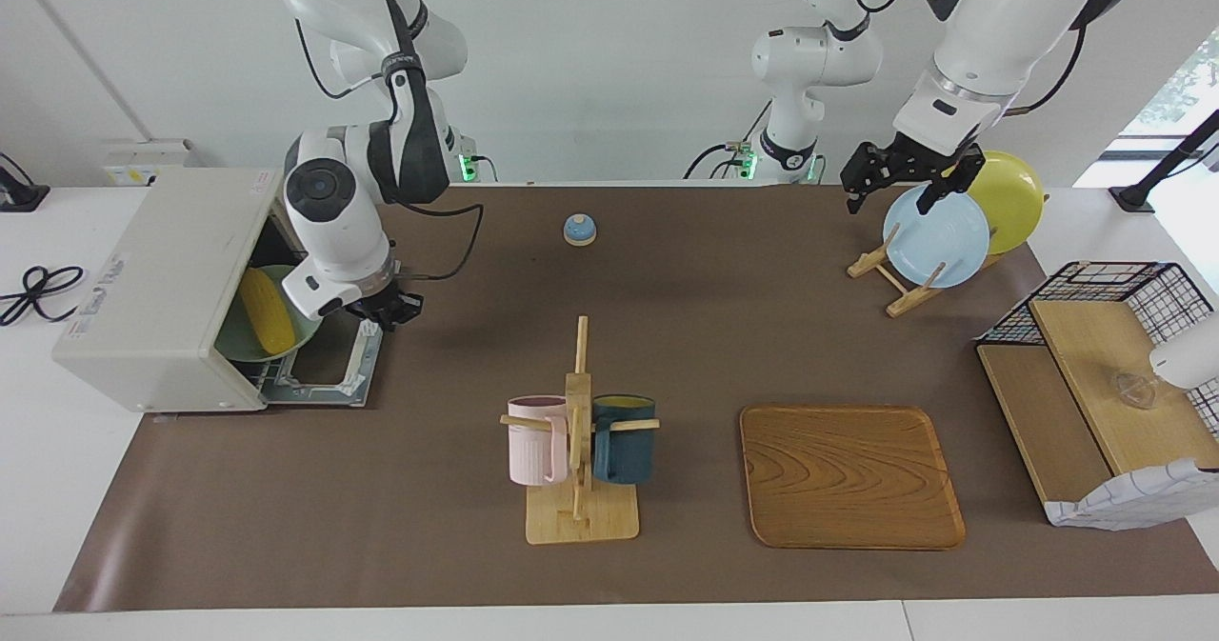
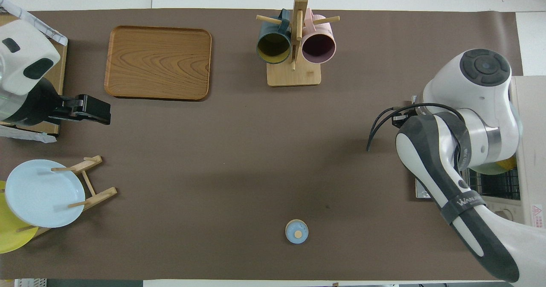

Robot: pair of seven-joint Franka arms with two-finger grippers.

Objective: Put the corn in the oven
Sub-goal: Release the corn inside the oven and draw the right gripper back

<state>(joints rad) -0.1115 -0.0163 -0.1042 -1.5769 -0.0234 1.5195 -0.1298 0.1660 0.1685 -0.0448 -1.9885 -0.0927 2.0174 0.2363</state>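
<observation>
You are looking at the corn (image 1: 266, 310) lying on a green plate (image 1: 297, 335) inside the oven (image 1: 157, 289), on its wire rack, with the oven door (image 1: 333, 367) dropped open flat on the desk (image 1: 705, 336). The placing step is reading as done, and the right pincer (image 1: 389, 313) is hanging just over the corner of that open door, clenched and grasping nothing. What the next move is calling for, as a judgement, is either lifting that arm away or swinging the door up to shut; for the latter you are needing to get under the door's outer edge without nudging the plate. The left pincer (image 1: 905, 176) is waiting beside the plate rack (image 1: 890, 284) at the left arm's end of the desk, released and empty, near a blue plate (image 1: 935, 238) and a yellow plate (image 1: 1009, 198). A small blue bell (image 1: 579, 230) is sitting near the robots, a mug tree (image 1: 579, 431) with a pink mug (image 1: 536, 439) and a dark blue mug (image 1: 624, 436) is standing farther from them, and a wooden tray (image 1: 849, 477) is lying beside it. None of these is blocking the oven.
</observation>
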